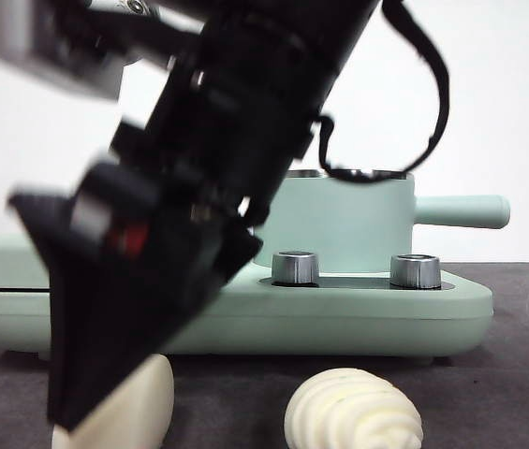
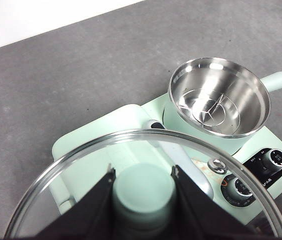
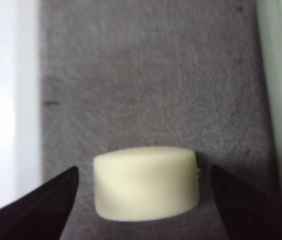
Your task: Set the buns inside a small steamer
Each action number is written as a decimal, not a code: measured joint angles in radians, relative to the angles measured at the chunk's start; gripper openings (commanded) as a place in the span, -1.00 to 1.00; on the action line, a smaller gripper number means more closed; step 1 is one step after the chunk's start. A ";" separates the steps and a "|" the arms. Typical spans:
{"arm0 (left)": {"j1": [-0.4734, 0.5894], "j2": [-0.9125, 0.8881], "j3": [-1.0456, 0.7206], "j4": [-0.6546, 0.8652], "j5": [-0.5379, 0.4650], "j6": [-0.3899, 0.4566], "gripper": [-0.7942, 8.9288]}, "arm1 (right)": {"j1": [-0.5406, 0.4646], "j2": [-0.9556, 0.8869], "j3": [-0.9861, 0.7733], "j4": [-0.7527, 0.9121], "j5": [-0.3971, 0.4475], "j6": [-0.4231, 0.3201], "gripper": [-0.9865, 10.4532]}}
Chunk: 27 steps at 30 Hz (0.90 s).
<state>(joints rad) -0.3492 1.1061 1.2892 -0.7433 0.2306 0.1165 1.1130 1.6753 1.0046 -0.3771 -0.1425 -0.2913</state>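
The smooth pillow bun (image 3: 145,182) lies on the grey mat between the open jaws of my right gripper (image 3: 143,172), with a gap on each side. In the front view that gripper (image 1: 81,412) comes down steeply in front of the same bun (image 1: 138,407) at the near left. The spiral-ridged bun (image 1: 353,412) sits to its right, untouched. The small steamer (image 2: 218,97) stands open, its steel inside bare; from the front it shows as a mint pot (image 1: 358,224). My left gripper (image 2: 143,172) is shut on the green knob of the glass lid (image 2: 81,165), held above the appliance.
The pot rests on a wide mint green base (image 1: 339,313) with two steel knobs (image 1: 295,267) facing the front. Its straight handle (image 1: 461,211) sticks out to the right. The flat mint plate (image 2: 126,125) lies beside the pot. Grey mat surrounds the appliance.
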 measured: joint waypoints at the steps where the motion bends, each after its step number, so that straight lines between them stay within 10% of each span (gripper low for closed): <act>1: 0.000 0.000 0.000 0.000 0.000 0.000 -0.82 | 0.003 0.012 0.000 0.000 0.008 0.000 -0.14; 14: 0.000 0.000 0.000 0.000 0.000 0.000 -0.82 | -0.009 -0.130 0.014 -0.153 0.016 0.117 -0.41; 27: 0.000 0.000 0.000 0.000 0.000 0.000 -0.82 | -0.301 -0.399 0.298 -0.509 0.093 0.319 -0.41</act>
<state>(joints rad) -0.3492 1.1061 1.2892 -0.7433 0.2306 0.1165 0.8116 1.2758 1.3025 -0.8864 -0.0490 0.0273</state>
